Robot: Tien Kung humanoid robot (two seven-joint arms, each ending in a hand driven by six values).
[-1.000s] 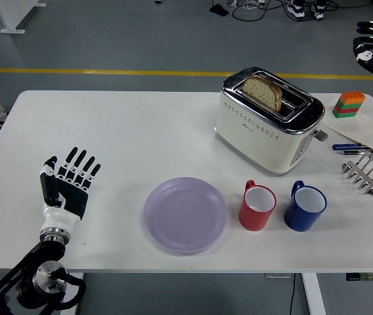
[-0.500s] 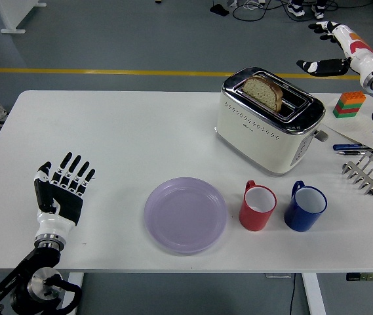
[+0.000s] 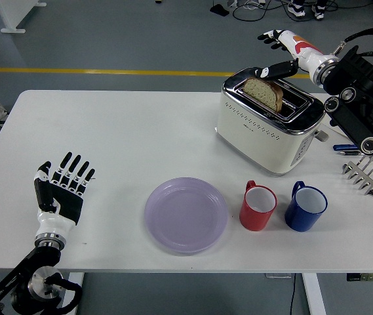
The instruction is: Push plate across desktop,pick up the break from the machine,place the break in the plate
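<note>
Among other things the worktop carries 1 toaster with 1 bread slice upright in its far slot, 1 lilac plate near the front edge, and 2 mugs to its right. Right hand hovers spread just beyond the bread; left hand rests spread at near left.

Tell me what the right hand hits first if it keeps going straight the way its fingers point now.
Probably nothing: the right hand points left just above the bread slice standing in the toaster, open. Depth is unclear, so it might still touch it.
</note>
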